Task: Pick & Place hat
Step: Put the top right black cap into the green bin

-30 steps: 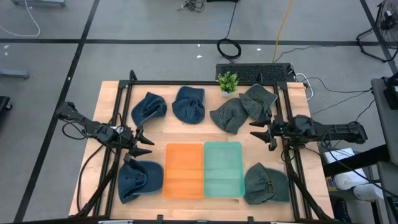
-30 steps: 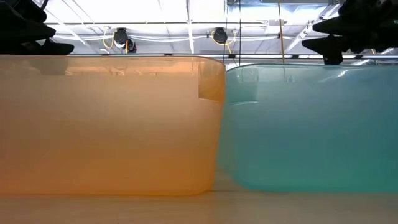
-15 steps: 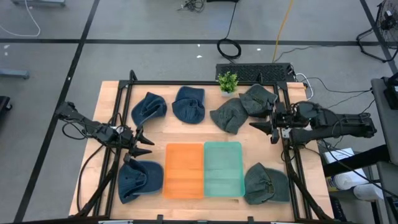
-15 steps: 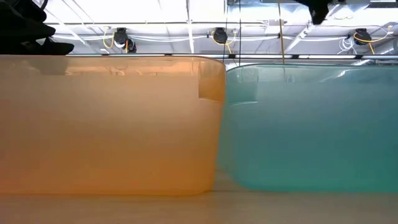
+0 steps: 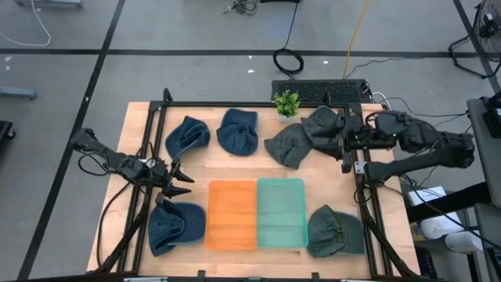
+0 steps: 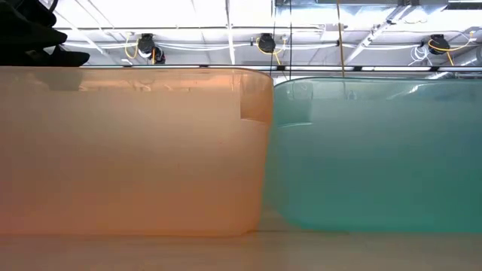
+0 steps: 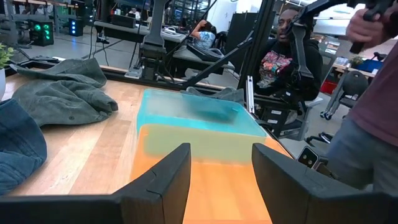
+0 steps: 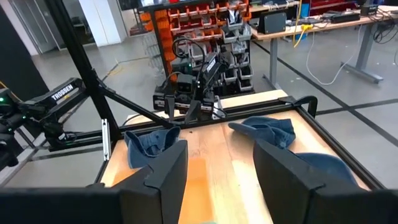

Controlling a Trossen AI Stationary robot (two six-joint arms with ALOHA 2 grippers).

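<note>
- My right tool (image 5: pixel 342 149) hangs with its fingers spread wide, holding nothing, at the right edge of the bench (image 5: pixel 137 157).
- The nearest hat, a grey-green hat (image 5: pixel 325 125), lies just ahead of that tool's tips, well below them and not touching them. This is the relation my next move turns on, I judge.
- A second grey-green hat (image 5: pixel 288 145) lies just past the first, overlapping it, farther from the tool.
- Both look like soft, crumpled cloth, slumped flat with loose folds and no clear long axis.
- My left tool (image 5: pixel 178 180) waits across the bench, fingers also spread wide and empty, with a blue hat (image 5: pixel 176 225) just beside it.
- Two smooth translucent bins, an orange bin (image 5: pixel 232 214) and a teal bin (image 5: pixel 281 212), sit side by side and touching between the tools.
</note>
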